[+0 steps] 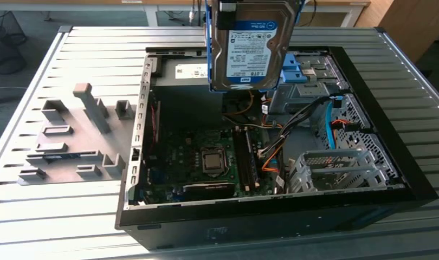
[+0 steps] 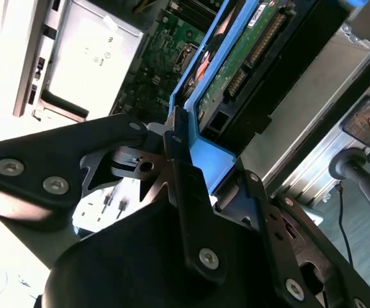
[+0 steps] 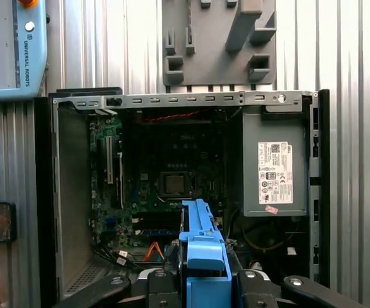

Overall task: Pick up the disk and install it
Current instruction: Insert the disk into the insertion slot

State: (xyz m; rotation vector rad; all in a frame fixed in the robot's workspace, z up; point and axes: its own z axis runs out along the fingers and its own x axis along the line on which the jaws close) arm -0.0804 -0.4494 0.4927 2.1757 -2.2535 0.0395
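Note:
The disk [image 1: 252, 46], a silver hard drive with a white-and-blue label in a bright blue carrier frame, hangs upright in the air above the back half of the open computer case [image 1: 277, 222]. In the second wrist view my gripper [image 2: 183, 138] is shut on the end of the blue frame, with the disk [image 2: 236, 70] and its green circuit board reaching away from the black fingers [image 2: 172, 186]. In the first wrist view the disk [image 3: 202, 237] is edge-on, held in the gripper [image 3: 204, 276], above the motherboard [image 3: 172, 186] inside the case.
A silver drive cage [image 1: 335, 170] stands in the case's front corner at the exterior view's right, with a blue bracket [image 1: 299, 70] and cables [image 1: 306, 116] behind it. The grey power supply [image 3: 274, 167] fills one corner. A grey fixture board [image 1: 75, 135] lies beside the case on the ribbed table [image 1: 53, 216].

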